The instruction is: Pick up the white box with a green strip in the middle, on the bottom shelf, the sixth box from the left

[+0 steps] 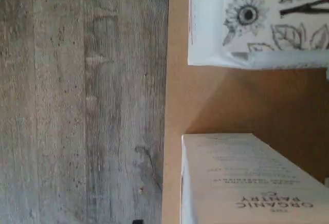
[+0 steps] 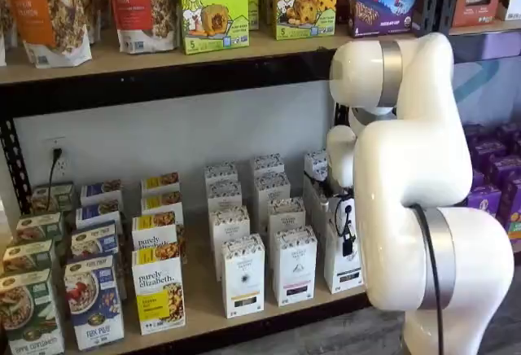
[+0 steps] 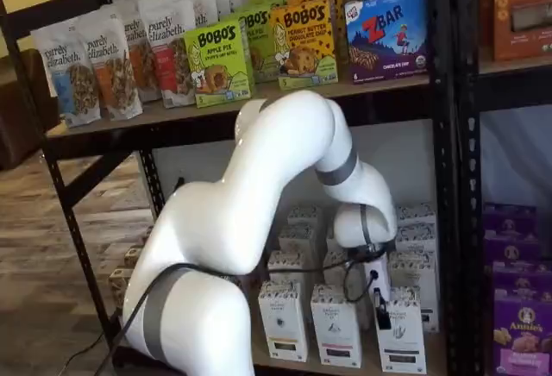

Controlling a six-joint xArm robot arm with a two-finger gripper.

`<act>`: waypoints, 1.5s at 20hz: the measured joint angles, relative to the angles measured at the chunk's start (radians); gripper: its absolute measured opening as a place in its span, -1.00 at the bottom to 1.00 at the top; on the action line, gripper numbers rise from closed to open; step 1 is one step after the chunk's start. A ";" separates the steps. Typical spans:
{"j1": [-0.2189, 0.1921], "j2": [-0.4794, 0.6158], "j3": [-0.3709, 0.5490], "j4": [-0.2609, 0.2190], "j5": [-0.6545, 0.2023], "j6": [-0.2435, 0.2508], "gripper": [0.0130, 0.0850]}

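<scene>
1. Currently: white box stands upright in the front row on the lowest counter, right of two similar white cartons with dark labels. Right part hidden by the arm.
2. End effector hangs in front of the box's upper face, seen in both shelf views as black fingers with a cable beside them. Cannot tell any gap between the fingers, nor any contact with the box. Holds nothing that shows.
3. Wrist view: flower-printed carton top and a lettered carton on the wood board, apart from each other. Cannot tell which belongs to the target.
4. Handling, judged: thin cardboard, probably light; stiff along the edges, soft across the broad faces. Smooth print, so somewhat slippery. Tall and narrow, so tips easily if pushed high on the front.
5. Hold, judged: across the two narrow sides, near the top. Moderate squeeze only, to avoid denting.
6. Risk: neighbours stand just beside it, so little finger room.
</scene>
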 joint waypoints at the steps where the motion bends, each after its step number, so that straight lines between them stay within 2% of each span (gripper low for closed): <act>1: 0.000 0.001 -0.002 0.002 0.002 -0.002 1.00; 4: -0.002 0.004 -0.008 0.019 0.009 -0.019 0.78; 5: -0.003 0.004 -0.008 0.020 0.009 -0.021 0.78; 6: -0.004 0.005 -0.009 0.020 0.009 -0.022 0.67; 9: -0.007 0.005 -0.011 0.015 0.018 -0.020 0.56; 10: -0.008 0.004 -0.011 0.013 0.019 -0.019 0.44; 25: -0.006 0.006 -0.006 -0.023 0.019 0.015 0.44; 26: -0.006 0.005 -0.001 -0.023 0.012 0.015 0.33; 27: -0.006 0.004 0.003 -0.022 0.008 0.014 0.33; 29: -0.008 -0.001 0.012 -0.019 0.000 0.010 0.11; 30: -0.010 -0.004 0.018 -0.017 -0.004 0.008 0.11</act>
